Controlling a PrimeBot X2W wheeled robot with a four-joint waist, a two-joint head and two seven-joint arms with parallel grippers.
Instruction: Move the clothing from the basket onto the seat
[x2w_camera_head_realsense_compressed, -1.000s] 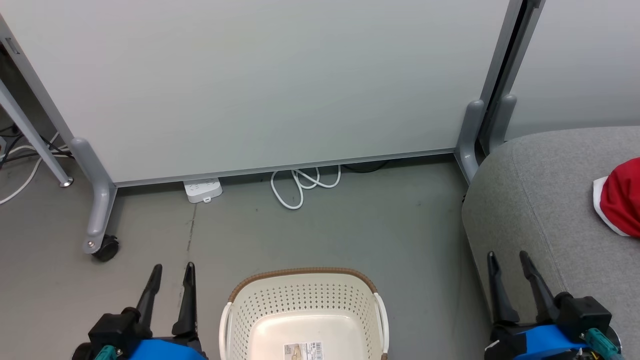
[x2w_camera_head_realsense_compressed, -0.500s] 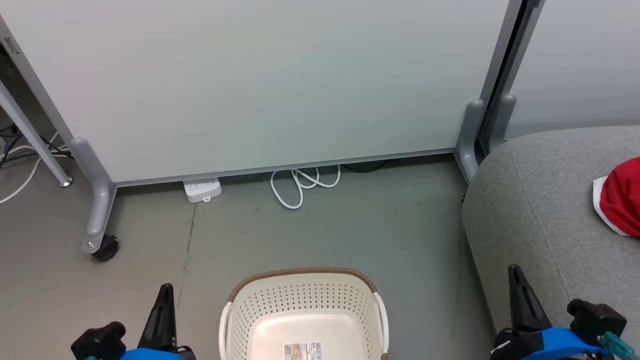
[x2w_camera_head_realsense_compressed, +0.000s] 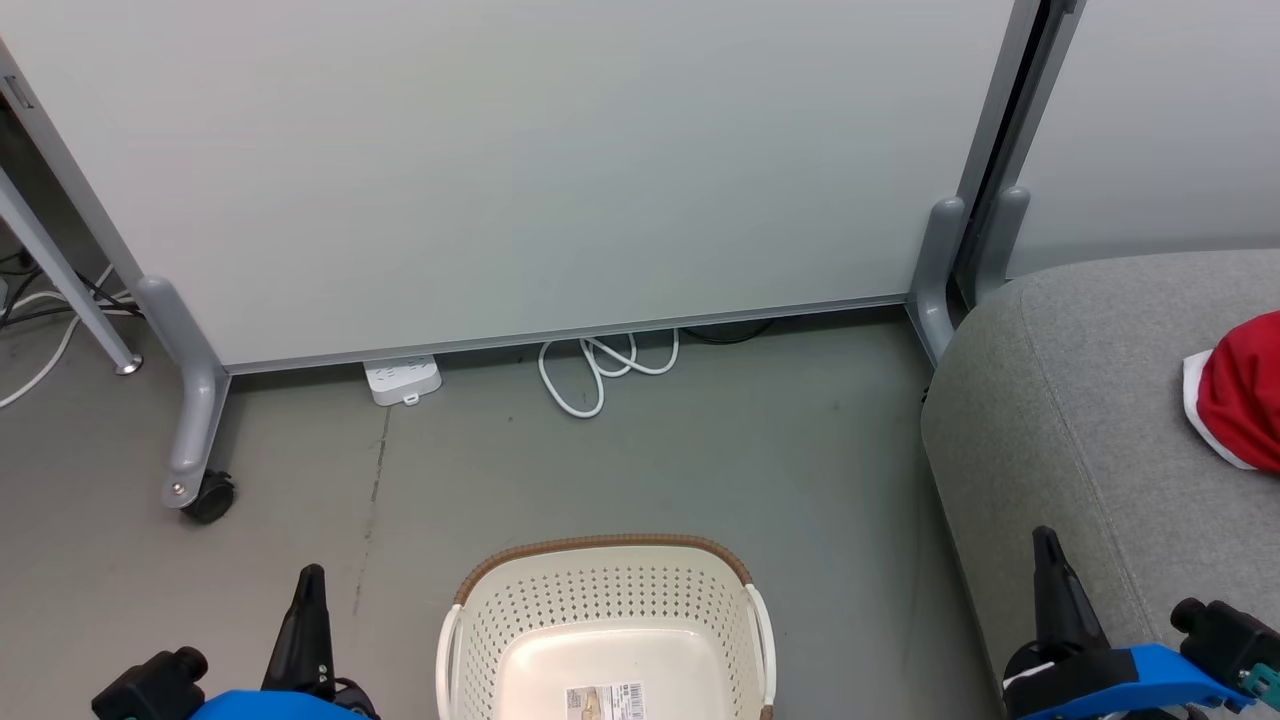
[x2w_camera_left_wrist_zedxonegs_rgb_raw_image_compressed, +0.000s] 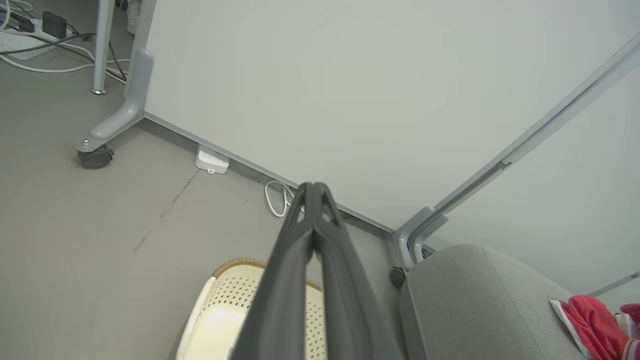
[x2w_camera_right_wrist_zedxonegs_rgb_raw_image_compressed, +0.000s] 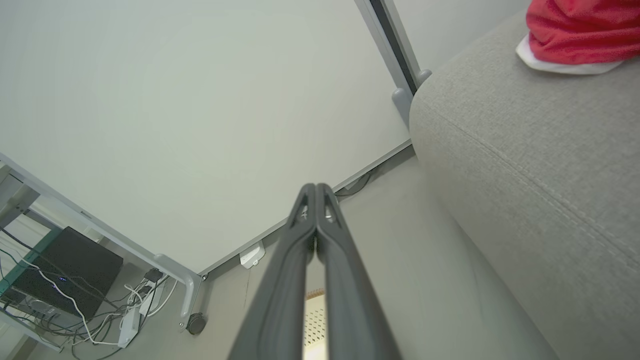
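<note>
- Grey floor (x2w_camera_head_realsense_compressed: 700, 450) before a white partition (x2w_camera_head_realsense_compressed: 550, 180), basket (x2w_camera_head_realsense_compressed: 600, 595) low in the head view, seat (x2w_camera_head_realsense_compressed: 1080, 400) at right
- Red clothing (x2w_camera_head_realsense_compressed: 1240, 390) lies on the seat; the basket's visible part is bare, so the task looks nearly or fully done
- The left end effector (x2w_camera_head_realsense_compressed: 310, 580) and right end effector (x2w_camera_head_realsense_compressed: 1047, 545) are both clenched, holding nothing
- The basket's near half and much of the clothing are cut off, so a second garment is unconfirmed

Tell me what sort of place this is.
Probably an office or lab test area: pale partition panels on castors, a white power strip on the bare grey floor, and a light grey fabric sofa seat.
</note>
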